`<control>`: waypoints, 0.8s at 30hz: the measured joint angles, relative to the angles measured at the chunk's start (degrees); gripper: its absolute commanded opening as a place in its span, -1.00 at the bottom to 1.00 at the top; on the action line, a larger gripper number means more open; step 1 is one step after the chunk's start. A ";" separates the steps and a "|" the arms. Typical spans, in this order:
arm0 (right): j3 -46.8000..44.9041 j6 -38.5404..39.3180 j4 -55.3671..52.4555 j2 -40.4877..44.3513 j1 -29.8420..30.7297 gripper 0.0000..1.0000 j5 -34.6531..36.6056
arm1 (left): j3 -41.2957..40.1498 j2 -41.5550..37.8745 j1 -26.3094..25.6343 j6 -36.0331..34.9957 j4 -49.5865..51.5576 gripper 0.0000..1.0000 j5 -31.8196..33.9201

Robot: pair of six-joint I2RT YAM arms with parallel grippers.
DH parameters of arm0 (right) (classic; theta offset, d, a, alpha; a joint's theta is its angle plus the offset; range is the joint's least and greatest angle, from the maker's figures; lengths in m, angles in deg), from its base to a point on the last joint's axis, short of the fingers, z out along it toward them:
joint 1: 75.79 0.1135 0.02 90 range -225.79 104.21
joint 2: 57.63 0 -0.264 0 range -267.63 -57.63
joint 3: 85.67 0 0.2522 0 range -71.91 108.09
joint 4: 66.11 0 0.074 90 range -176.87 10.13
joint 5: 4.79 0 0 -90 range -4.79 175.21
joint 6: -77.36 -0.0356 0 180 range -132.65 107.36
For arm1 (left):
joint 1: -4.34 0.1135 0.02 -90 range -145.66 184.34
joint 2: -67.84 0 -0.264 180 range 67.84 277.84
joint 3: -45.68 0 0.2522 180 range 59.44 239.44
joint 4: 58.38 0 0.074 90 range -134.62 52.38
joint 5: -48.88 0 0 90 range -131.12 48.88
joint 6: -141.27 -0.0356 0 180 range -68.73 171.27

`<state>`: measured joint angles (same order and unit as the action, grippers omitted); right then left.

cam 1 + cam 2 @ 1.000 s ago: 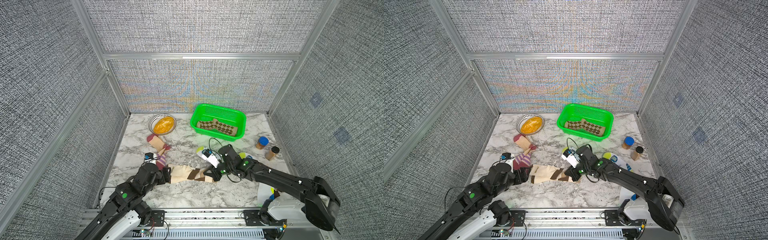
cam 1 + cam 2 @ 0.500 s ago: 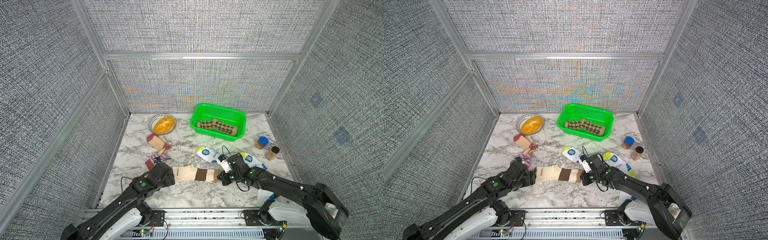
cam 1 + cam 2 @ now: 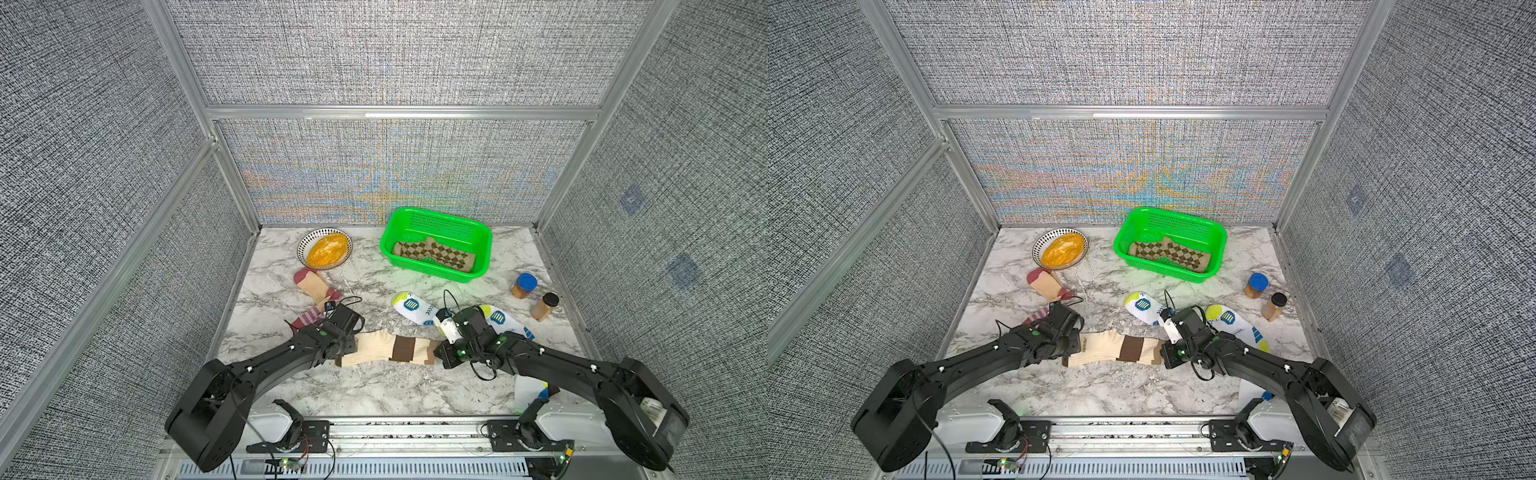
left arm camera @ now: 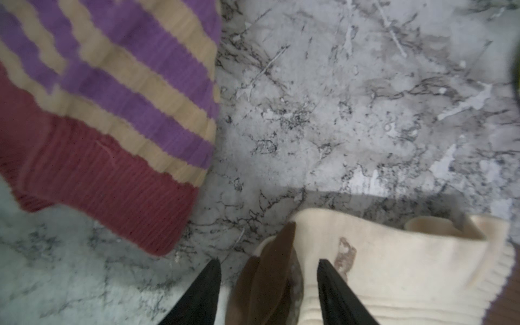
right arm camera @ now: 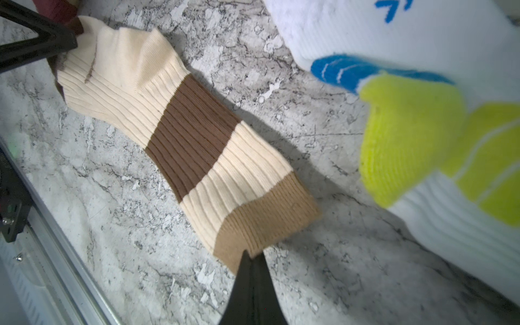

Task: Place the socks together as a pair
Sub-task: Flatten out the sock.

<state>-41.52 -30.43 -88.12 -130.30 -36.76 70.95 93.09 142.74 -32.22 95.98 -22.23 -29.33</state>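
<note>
A cream sock with a brown band (image 3: 390, 347) (image 3: 1113, 349) lies stretched across the front of the marble table. My right gripper (image 3: 440, 355) (image 5: 250, 253) is shut on its tan cuff. My left gripper (image 3: 345, 341) (image 4: 268, 261) is open astride the brown toe, with a gap on each side. A maroon-peach sock with purple stripes (image 3: 307, 318) (image 4: 112, 98) lies just beyond the left gripper. Two white socks with lime spots (image 3: 413, 307) (image 3: 505, 322) lie behind the right gripper. Tan-brown argyle socks (image 3: 434, 253) lie in the green basket (image 3: 436, 214).
A striped bowl with orange filling (image 3: 325, 249) stands at the back left. Two small jars (image 3: 524, 286) (image 3: 545, 306) stand at the right edge. A peach and maroon sock part (image 3: 316, 284) lies below the bowl. A white sheet (image 3: 530, 390) lies front right.
The right arm has come down and to the right with the cuff, uncovering a white sock. The left arm has swung in to the toe end, and its jaws have narrowed.
</note>
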 measured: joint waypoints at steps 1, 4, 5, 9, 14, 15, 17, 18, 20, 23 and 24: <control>0.00 0.00 0.00 -0.15 -0.02 -1.00 -0.09 | 0.02 0.87 0.39 -0.42 -0.48 -0.10 -0.07; 0.00 0.02 0.13 -0.39 -0.02 -1.00 -0.31 | 0.28 2.47 1.20 -1.20 -1.95 -0.31 -0.35; 0.00 0.02 0.20 -0.52 -0.02 -1.00 -0.42 | 0.66 2.93 1.40 -1.36 -2.12 -0.41 -0.46; 0.20 0.15 0.20 -0.72 -0.02 -1.00 -0.50 | 2.43 3.43 1.44 -2.75 -2.12 -0.51 -1.60; 0.57 0.17 0.33 -0.85 -0.02 -1.00 -0.66 | 1.64 0.74 1.51 -3.96 -1.42 -0.93 -3.06; 0.68 0.17 0.35 -0.83 -0.02 -1.00 -0.66 | 1.38 0.02 1.51 -4.20 -1.18 -0.98 -3.34; 0.90 0.17 0.33 -0.72 -0.02 -1.00 -0.61 | 1.29 -1.46 1.51 -4.42 -0.22 -1.00 -4.15; 1.01 0.17 0.31 -0.59 -0.02 -1.00 -0.61 | 1.31 -2.27 1.51 -4.72 0.13 -1.00 -4.42; 1.22 0.17 0.31 -0.28 -0.04 -1.00 -0.61 | 1.29 -4.44 1.51 -5.33 0.98 -1.00 -4.74; 1.60 0.17 0.07 -0.17 -0.09 -1.00 -0.59 | 1.38 -7.30 1.51 -5.81 2.84 -1.00 -5.92; 1.79 0.17 -0.09 -0.15 -0.09 -1.00 -0.59 | 1.33 -8.17 1.51 -5.95 3.43 -1.00 -6.23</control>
<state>-39.73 -30.25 -88.21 -130.45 -36.85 70.36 94.42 134.56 -30.71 90.04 -18.79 -35.56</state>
